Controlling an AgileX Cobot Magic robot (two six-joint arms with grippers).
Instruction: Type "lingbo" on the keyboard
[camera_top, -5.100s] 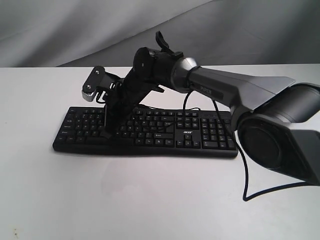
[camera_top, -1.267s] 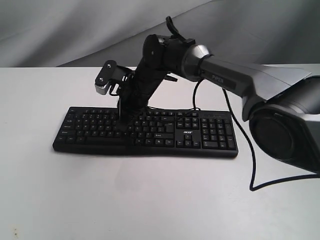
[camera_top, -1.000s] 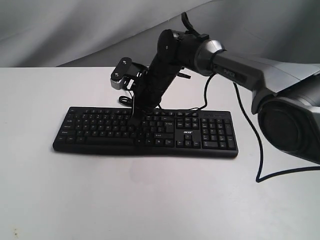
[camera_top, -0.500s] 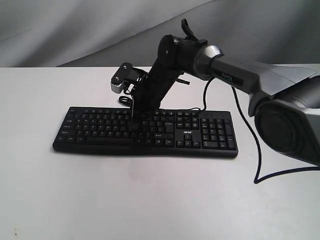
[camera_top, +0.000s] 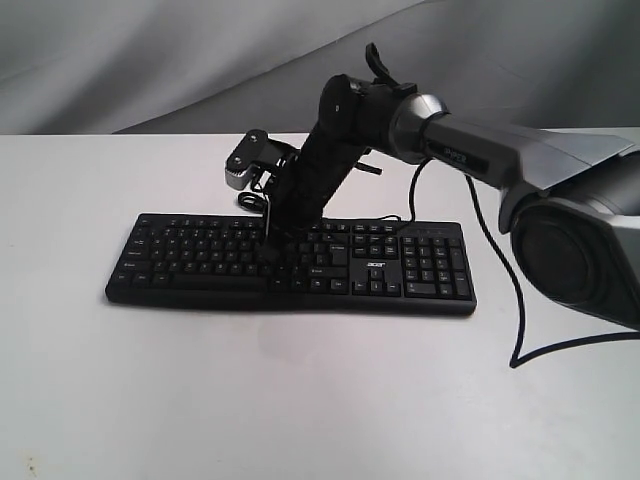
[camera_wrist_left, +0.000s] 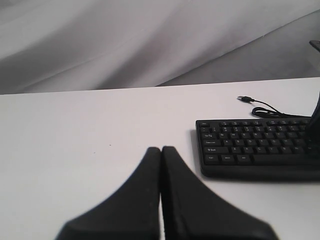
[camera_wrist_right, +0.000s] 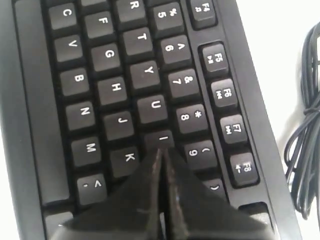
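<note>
The long black keyboard (camera_top: 290, 265) lies across the white table, number pad and "acer" logo at its right end. My right gripper (camera_top: 270, 238) points down at its upper middle rows with its fingers pressed together. In the right wrist view the shut tips (camera_wrist_right: 161, 150) sit at the I key (camera_wrist_right: 161, 139), between K and 9; touching or just above, I cannot tell. My left gripper (camera_wrist_left: 161, 150) is shut and holds nothing. It hovers over bare table off the keyboard's (camera_wrist_left: 257, 145) near end. The left arm is out of the exterior view.
The thin black USB cable (camera_top: 250, 200) coils behind the keyboard, its plug (camera_wrist_left: 244, 98) lying loose on the table. A thicker black cable (camera_top: 515, 310) hangs from the right arm (camera_top: 480, 155) down onto the table at the right. Grey cloth backs the table.
Over five seconds the right gripper has moved rightward along the keyboard, from the left-middle keys to the I key. In the last half second it barely shifted.
</note>
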